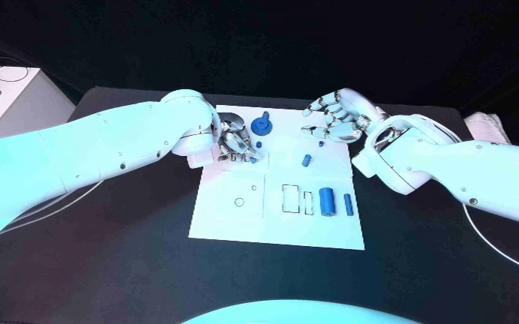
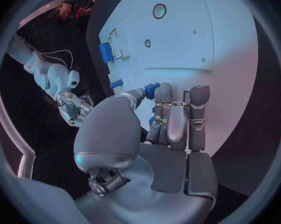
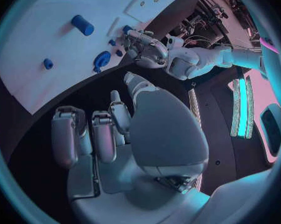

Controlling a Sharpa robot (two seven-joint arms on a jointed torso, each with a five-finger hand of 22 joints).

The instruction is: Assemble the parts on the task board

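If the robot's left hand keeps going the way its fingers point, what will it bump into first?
Probably the small blue part right at the left hand's fingertips on the white task board. It looks as good as touching already, though depth is hard to judge.

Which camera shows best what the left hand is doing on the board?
The left wrist view: the left hand has its fingertips at a small blue part on the white board. The head view shows fingers hiding the contact. The right wrist view shows that hand far off.
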